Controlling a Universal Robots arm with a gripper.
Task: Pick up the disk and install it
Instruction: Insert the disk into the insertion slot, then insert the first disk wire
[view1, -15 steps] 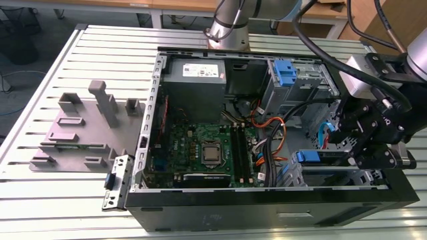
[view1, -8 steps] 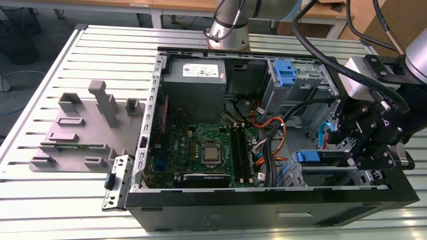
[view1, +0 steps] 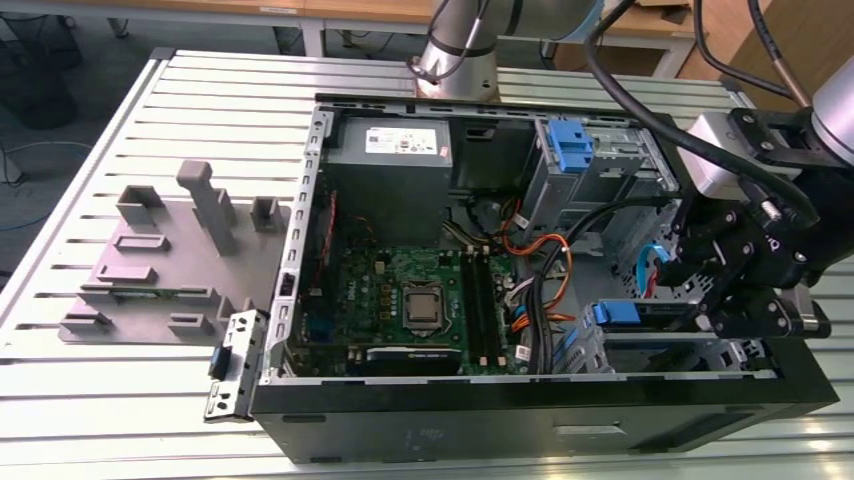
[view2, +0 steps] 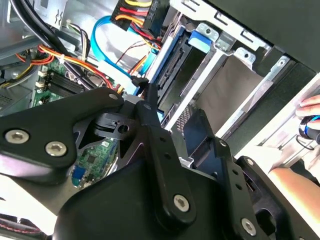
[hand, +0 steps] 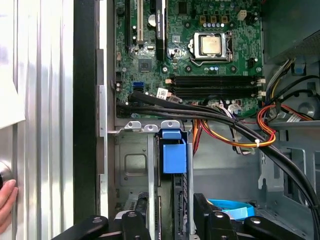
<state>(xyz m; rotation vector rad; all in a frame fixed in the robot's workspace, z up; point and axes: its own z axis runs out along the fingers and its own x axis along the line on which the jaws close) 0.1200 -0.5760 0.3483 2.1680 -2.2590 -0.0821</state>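
Note:
The disk (view1: 625, 314) stands on edge inside the lower drive cage of the open computer case (view1: 534, 420), at the exterior view's right. Its blue caddy tab (hand: 174, 152) sits at the cage's end towards the motherboard, and the tab (view2: 202, 39) also shows in the second wrist view. My gripper (view1: 731, 300) hangs over the cage at the disk's other end. One black finger (hand: 142, 217) is on each side of the disk's edge, and the gripper (hand: 172, 216) is open around it. A thin fingertip (view2: 149, 112) lies against the blue frame.
A bare blue bracket (view1: 567, 146) sits in the upper cage beside the grey power supply (view1: 400, 146). Black and orange cables (hand: 235, 132) run past the cage. A grey fixture (view1: 160, 250) lies at the exterior view's left. A person's hand (hand: 6, 200) rests beside the case.

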